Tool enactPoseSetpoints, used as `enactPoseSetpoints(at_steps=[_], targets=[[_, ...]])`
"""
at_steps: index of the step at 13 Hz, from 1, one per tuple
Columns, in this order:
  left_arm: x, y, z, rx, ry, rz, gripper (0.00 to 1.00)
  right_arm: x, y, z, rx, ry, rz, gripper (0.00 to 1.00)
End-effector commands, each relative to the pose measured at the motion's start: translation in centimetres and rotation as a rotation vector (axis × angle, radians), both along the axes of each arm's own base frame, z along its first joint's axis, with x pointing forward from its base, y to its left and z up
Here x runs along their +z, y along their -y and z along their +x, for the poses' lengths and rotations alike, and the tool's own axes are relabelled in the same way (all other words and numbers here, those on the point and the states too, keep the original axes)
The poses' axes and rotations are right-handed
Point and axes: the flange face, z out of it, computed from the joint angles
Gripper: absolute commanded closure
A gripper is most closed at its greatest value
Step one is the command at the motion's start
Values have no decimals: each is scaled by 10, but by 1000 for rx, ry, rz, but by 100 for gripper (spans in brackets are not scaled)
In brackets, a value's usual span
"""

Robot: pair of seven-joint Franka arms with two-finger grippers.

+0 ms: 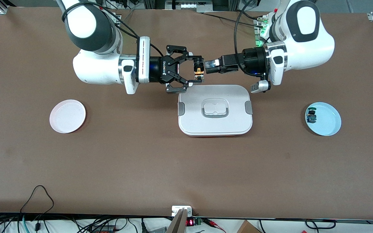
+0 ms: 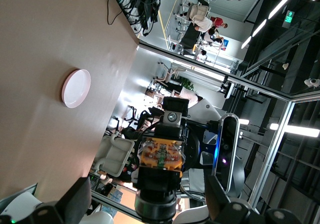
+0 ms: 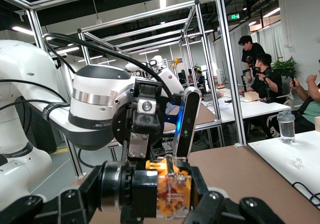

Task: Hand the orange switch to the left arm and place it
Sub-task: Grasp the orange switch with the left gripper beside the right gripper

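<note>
Handover step in hand. The orange switch (image 1: 198, 71) is up in the air between both claws, above the table just past the box's (image 1: 215, 110) edge nearest the arm bases. Right claw is closed on it; left claw is spread around it. I judge next: close left, then release right.

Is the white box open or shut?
Shut: the box has its lid flat on top, with both grey side clips against its sides.
</note>
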Motion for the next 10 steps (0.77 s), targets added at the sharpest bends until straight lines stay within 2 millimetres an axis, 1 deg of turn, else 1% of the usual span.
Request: enactPoseSetpoints(at_steps=[1,2,3,4,5,7,8,9,10], targets=[[1,10,10,14,26,-27,0,-1,-7,-4,-9,4,15,100],[1,10,10,14,26,-26,3,-1,-7,-4,-9,6,13,100],[2,9,10,15,29,-26,11,-1,-8,-4,-9,6,12,100],[2,9,10,14,34,-26,16,-1,-9,-5,-14,7,8,100],[2,9,10,12,49,-24,25,-1,-7,-3,-28,9,2,100],[-1,9,10,8,78,-17,49,-1,-10,-6,-23,14,0,100],[-2,8,10,8,88,-15,59,-1,-10,-6,-24,14,0,100],[-3,4,13,15,93,-13,66,-1,-10,-6,-23,15,-1,100],[-4,0,15,18,98,-13,77,-1,-10,-6,-23,17,-1,100]])
